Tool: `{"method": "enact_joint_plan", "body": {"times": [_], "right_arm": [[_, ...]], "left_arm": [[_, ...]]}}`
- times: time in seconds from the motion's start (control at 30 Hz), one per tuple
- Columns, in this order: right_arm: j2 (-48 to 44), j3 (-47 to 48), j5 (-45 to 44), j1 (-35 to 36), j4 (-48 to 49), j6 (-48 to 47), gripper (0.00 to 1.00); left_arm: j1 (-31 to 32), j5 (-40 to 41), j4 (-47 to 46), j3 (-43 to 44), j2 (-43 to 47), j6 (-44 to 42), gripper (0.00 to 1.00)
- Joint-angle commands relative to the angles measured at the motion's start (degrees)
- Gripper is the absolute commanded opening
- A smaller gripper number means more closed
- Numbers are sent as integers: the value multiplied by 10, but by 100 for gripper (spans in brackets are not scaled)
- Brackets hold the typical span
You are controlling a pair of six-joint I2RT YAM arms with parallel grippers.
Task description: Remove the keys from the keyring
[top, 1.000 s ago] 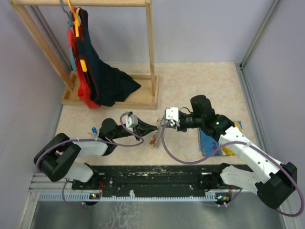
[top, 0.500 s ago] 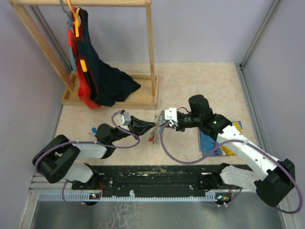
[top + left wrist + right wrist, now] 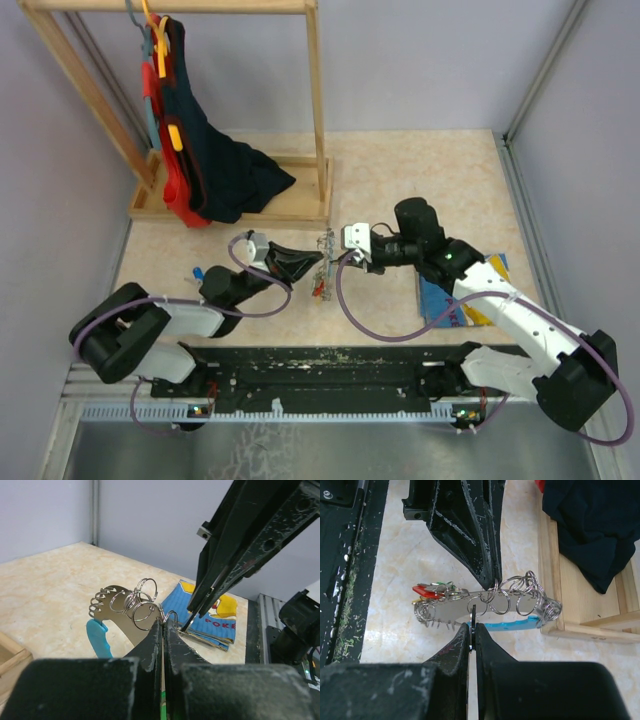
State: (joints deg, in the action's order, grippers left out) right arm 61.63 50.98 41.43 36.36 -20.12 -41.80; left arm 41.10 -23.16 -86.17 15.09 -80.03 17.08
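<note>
Two-arm hold on the keyring (image 3: 546, 607), which is lifted clear of the table (image 3: 400, 170) between the arms. Left gripper (image 3: 162, 626): jaws together, pinching a silvery ring. Right gripper (image 3: 472, 625): jaws together, apparently nipping a thin metal piece. The keys (image 3: 427, 591) hang bunched at one end. A blue printed cloth (image 3: 210, 622) lies behind.

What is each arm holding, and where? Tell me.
The keyring: left jaws pinch one small ring, right jaws a thin metal piece.
</note>
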Motion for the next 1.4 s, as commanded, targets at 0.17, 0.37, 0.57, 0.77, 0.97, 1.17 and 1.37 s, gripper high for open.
{"method": "enact_joint_plan", "body": {"times": [0.17, 0.37, 0.57, 0.77, 0.97, 1.17, 1.37], "right_arm": [[-5, 18, 30, 4, -9, 16, 0], [-13, 34, 29, 0, -24, 19, 0], [-17, 41, 30, -1, -23, 28, 0], [-19, 37, -2, -1, -3, 48, 0], [-20, 36, -37, -4, 11, 63, 0], [-23, 37, -36, -6, 10, 64, 0], [-25, 36, -32, -8, 8, 61, 0]], "left_arm": [[9, 99, -9, 4, 16, -15, 0], [12, 120, 65, 13, 30, -42, 0], [13, 130, 115, 23, 32, -66, 0], [13, 115, 125, 30, 26, -65, 0], [13, 59, 54, 15, 7, -57, 0], [12, -9, 30, 14, 0, -62, 16], [-1, -57, 46, 5, 35, -91, 31]]}}
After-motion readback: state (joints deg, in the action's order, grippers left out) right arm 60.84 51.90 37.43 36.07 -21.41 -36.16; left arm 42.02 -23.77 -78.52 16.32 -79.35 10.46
